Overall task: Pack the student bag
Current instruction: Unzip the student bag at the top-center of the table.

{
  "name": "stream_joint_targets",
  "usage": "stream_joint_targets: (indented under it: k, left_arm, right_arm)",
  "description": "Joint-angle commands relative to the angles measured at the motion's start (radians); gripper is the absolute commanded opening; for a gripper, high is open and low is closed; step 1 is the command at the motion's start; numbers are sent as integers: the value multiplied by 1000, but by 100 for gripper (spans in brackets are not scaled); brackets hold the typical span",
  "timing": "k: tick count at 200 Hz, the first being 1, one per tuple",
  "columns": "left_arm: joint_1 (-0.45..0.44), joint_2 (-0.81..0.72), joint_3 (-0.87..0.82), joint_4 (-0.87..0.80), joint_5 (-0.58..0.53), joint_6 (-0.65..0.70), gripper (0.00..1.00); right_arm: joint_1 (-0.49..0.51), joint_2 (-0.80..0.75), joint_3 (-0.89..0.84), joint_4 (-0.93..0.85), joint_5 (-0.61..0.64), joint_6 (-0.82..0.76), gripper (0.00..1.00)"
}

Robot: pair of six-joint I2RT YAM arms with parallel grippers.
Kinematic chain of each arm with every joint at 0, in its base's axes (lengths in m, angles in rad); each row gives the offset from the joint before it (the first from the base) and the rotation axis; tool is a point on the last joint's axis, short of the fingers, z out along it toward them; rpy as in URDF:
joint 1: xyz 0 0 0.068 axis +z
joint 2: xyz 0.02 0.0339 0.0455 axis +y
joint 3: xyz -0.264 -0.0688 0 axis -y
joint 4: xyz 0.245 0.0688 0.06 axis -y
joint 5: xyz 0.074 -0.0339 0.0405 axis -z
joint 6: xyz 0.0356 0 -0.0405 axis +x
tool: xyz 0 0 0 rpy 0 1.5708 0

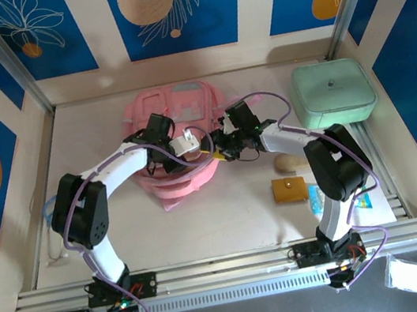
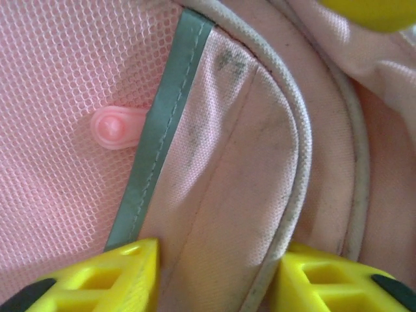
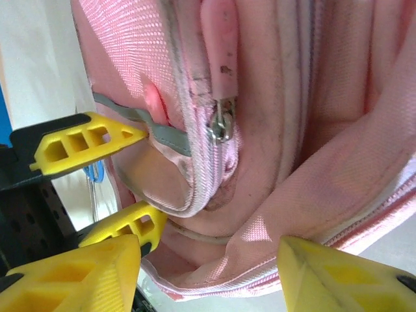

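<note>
The left tool (image 2: 218, 260) straddled a pocket fold of the student bag (image 1: 175, 97); whether it clamped was unclear. The right tool (image 3: 208, 260) stood open around its fabric. The student bag lay on the bench (image 1: 224, 201), left of the mint-green case (image 1: 334, 92).

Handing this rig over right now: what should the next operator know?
Left gripper: fingers straddle the grey-trimmed pocket edge of the large soft pink fabric backpack; grip unclear.
Right gripper: open, loose backpack fabric in its gap.
Backpack lies mid-table; mint-green rounded square case, orange-brown rectangular pouch and beige oval object lie on the table outside it.
Done: nothing visibly packed. Left: open the backpack, load the items.
</note>
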Motion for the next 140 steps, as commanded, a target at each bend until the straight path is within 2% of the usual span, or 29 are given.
stream_joint_targets:
  k: [1, 52, 93, 140]
  left_arm:
    - [-4, -16, 0, 43, -27, 0, 31]
    - [-4, -101, -38, 65, 37, -18, 2]
    - [-4, -217, -116, 142, 116, -98, 0]
    - [-2, -362, -228, 276, 168, -139, 0]
  right_arm:
    - [-13, -17, -32, -3, 27, 19, 58]
    - [-33, -90, -74, 65, 19, -16, 58]
    - [-90, -168, -59, 62, 41, -102, 59]
    - [-173, -80, 20, 95, -40, -113, 59]
